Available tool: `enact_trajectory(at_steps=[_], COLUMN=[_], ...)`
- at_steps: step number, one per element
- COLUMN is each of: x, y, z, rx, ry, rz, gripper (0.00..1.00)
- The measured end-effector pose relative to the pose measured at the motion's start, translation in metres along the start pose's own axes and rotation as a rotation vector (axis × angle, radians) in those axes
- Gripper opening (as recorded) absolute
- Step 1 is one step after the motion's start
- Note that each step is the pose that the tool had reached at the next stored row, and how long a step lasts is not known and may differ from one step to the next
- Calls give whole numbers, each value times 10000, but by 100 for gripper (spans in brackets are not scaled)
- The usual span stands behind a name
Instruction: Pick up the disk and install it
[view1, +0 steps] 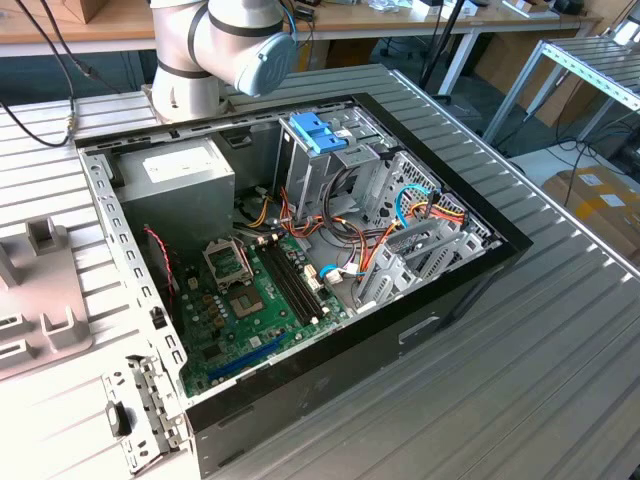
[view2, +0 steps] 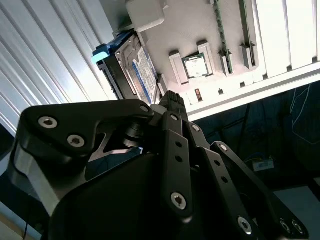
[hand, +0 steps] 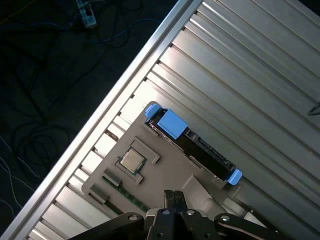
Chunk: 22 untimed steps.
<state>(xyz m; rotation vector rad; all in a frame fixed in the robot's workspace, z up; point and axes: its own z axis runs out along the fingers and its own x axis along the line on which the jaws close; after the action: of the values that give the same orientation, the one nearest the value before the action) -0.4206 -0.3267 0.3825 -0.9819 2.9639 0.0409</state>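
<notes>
The gripper (hand: 174, 192) has its two dark fingers pressed together, with no gap showing between them in both wrist views, and it holds nothing. It hangs over a grey tray (hand: 165, 165) that lies on the ribbed metal table (hand: 250, 75), its tips (view2: 171, 96) pointing at the tray beside the disk and apart from it. The disk (hand: 197, 146) stands on edge in a slot along one side of the tray, its dark body with blue pieces at both ends; in the second wrist view the disk (view2: 134, 70) shows its labelled face. In the same tray a square chip (hand: 132, 161) sits in its own pocket, and a green memory stick (hand: 125, 196) lies in a narrow slot beyond the chip. In the exterior view part of the tray (view1: 40, 300) is at the exterior view's left, just beside an open black case (view1: 460, 290) on the table. The case holds a green board (view1: 250, 320) near its front, a grey power supply (view1: 180, 170) farther back, a metal cage (view1: 335, 175) topped by a light blue latch (view1: 318, 132), and orange and blue cables (view1: 420, 210) toward the exterior view's right. The arm (view1: 220, 50) rises behind the case.
</notes>
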Motion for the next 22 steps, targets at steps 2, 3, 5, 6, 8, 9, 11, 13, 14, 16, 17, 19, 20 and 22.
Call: enact_trajectory(at_steps=[2, 3, 5, 6, 8, 9, 11, 13, 14, 16, 17, 19, 20, 22], x=[0, 0, 0, 0, 0, 0, 0, 0, 0, 0, 0, 0, 0, 0], y=[0, 0, 0, 0, 0, 0, 0, 0, 0, 0, 0, 0, 0, 0], z=[0, 0, 0, 0, 0, 0, 0, 0, 0, 0, 0, 0, 0, 0], rx=[-3, -3, -6, -8, -11, -12, -15, -19, -20, -23, -23, -27, -28, -30], ry=[2, 2, 4, 6, 8, 8, 10, 13, 13, 16, 17, 19, 20, 21], rz=[-88, -124, -233, -290, -414, -458, -562, -719, -756, -851, -888, -1018, -1062, -1142], gripper=[11, 11, 11, 11, 11, 11, 11, 11, 11, 11, 11, 11, 11, 11])
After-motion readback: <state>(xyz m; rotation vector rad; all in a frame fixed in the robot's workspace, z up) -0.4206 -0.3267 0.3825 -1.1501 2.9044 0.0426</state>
